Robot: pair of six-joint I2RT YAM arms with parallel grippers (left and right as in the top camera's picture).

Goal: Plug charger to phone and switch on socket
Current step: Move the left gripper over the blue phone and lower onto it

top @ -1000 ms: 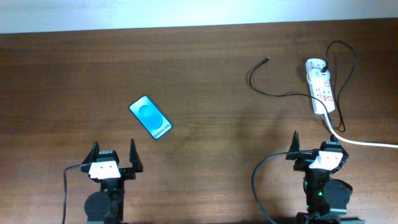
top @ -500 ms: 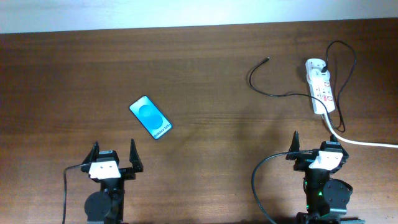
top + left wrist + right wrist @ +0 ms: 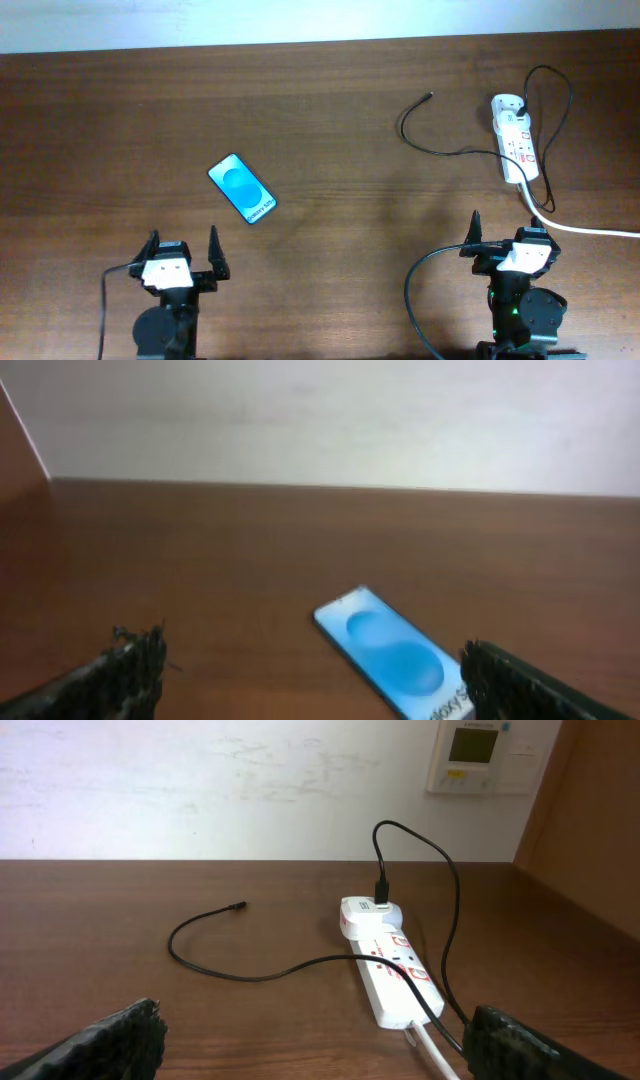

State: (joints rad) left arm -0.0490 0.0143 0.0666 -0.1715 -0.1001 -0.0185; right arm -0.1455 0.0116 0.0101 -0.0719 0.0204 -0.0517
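The phone (image 3: 242, 188) lies flat on the table left of centre, blue screen up; it also shows in the left wrist view (image 3: 396, 663). The charger's thin black cable (image 3: 425, 145) loops from its loose tip (image 3: 430, 96) to a white adapter (image 3: 507, 103) on the socket (image 3: 517, 143), a white power strip at the far right, also in the right wrist view (image 3: 388, 965). My left gripper (image 3: 182, 251) is open and empty, near of the phone. My right gripper (image 3: 504, 233) is open and empty, near of the strip.
The strip's thick white cord (image 3: 590, 230) runs off to the right edge. A wall thermostat (image 3: 478, 755) hangs behind the table. The table's back edge meets a white wall (image 3: 300, 20).
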